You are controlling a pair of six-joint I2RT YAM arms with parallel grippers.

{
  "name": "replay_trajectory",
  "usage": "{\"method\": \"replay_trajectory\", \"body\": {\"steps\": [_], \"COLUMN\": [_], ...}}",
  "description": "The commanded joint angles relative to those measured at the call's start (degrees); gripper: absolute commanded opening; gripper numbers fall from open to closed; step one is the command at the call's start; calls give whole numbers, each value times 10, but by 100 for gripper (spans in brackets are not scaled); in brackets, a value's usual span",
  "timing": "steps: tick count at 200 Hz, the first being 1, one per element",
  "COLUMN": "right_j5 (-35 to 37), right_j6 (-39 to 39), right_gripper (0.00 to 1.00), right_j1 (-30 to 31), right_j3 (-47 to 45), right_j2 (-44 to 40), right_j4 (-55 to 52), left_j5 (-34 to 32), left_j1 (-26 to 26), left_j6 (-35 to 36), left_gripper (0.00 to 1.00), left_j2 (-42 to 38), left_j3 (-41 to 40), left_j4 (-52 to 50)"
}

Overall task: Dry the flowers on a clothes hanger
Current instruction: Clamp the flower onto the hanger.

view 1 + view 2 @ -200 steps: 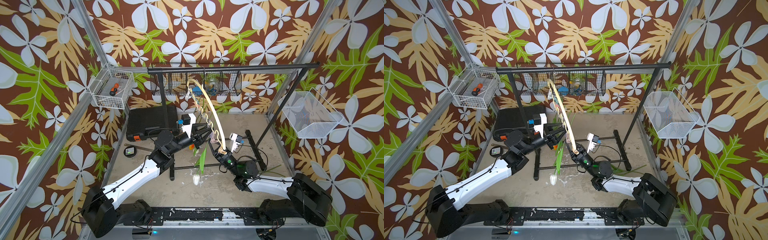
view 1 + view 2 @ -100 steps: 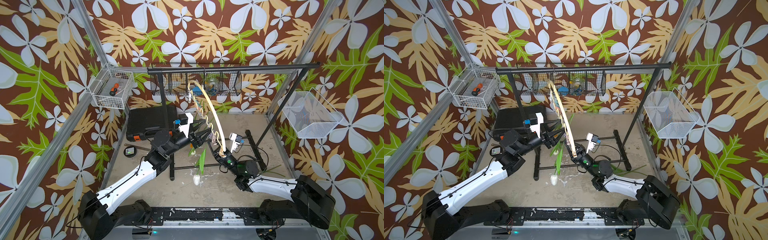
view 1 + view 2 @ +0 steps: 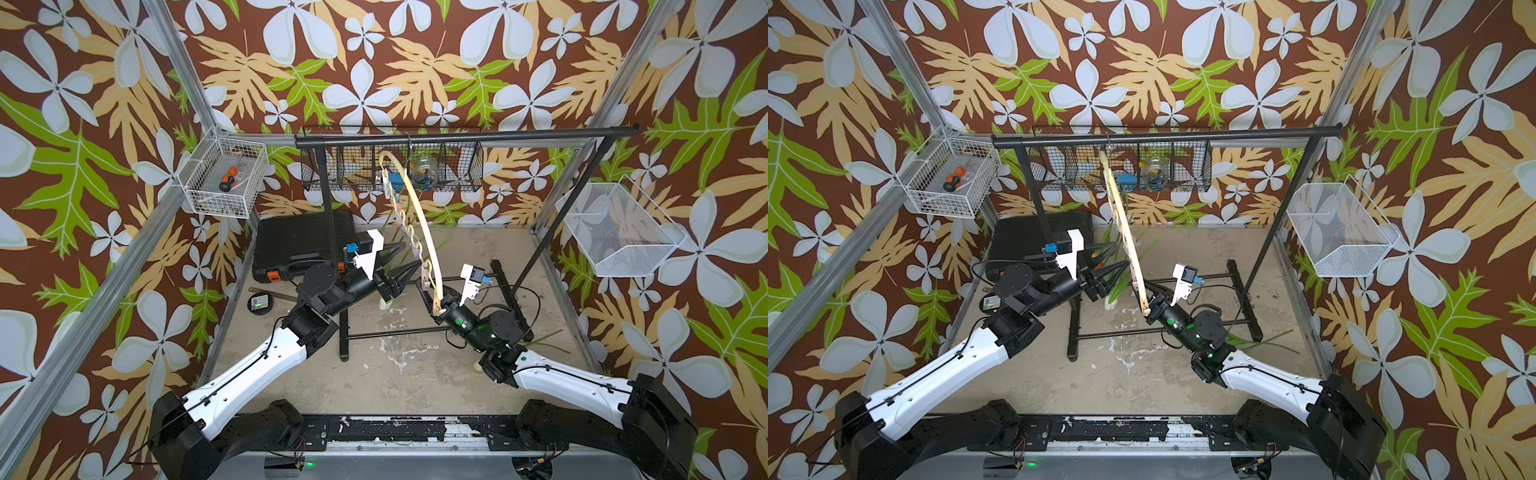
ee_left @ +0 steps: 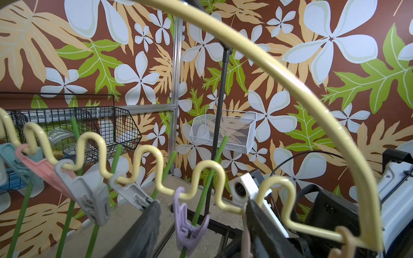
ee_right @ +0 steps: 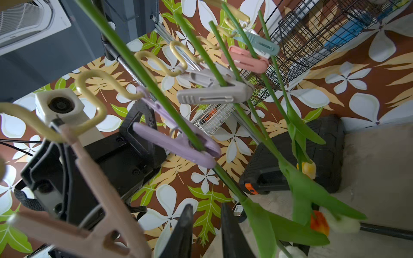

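The left gripper (image 4: 202,207) stands well open, its dark fingers (image 4: 143,230) on either side of a purple clothespin (image 4: 190,225) without pressing it, so it holds nothing. The right gripper (image 5: 206,206) is parted only a little and the gap is empty. In both top views it sits right at the lower tip of the clothes hanger (image 3: 419,216), and I cannot tell whether it touches that tip. The clothes hanger hangs by its hook from the black rack (image 3: 457,135), slanting out towards the arms.

The purple clothespin is shut on a green stem (image 5: 156,89). Further along the wavy bar a grey pin (image 5: 214,96), a pink pin (image 5: 243,60) and a teal pin (image 5: 263,45) each have a stem running through or across them. The flowers (image 5: 301,194) hang from there with their tulip heads (image 5: 307,168) pointing down.

By my reading most of the job is done, with several flowers clipped up. Two things look left to do. A beige clothespin (image 5: 93,212) at the near end hangs empty. At least one long stem (image 3: 1266,345) lies on the floor beside the right arm, and it looks like a flower waiting to be picked up and pinned
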Motion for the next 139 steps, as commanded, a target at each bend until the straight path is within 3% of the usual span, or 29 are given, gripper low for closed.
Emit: {"method": "replay_trajectory", "body": {"steps": [1,77,139], "right_j5": [10,2,-7], "right_j6": [-25,-67,-126], "right_gripper": [25,25,26], "right_j1": [-8,-55,-105], "right_j3": [-11,-37,-11], "right_j2": [-15,-105,-183], "right_j4": [-27,-114,-308], "left_j5": [-5,8,32], "left_j1": [0,0,0], "left_j6": [6,21,34], "left_gripper": [63,65,66], "left_j2": [-6,-12,-31], "left_j3": [-3,-27,-80], "left_j4": [-6,-38,-65]}}
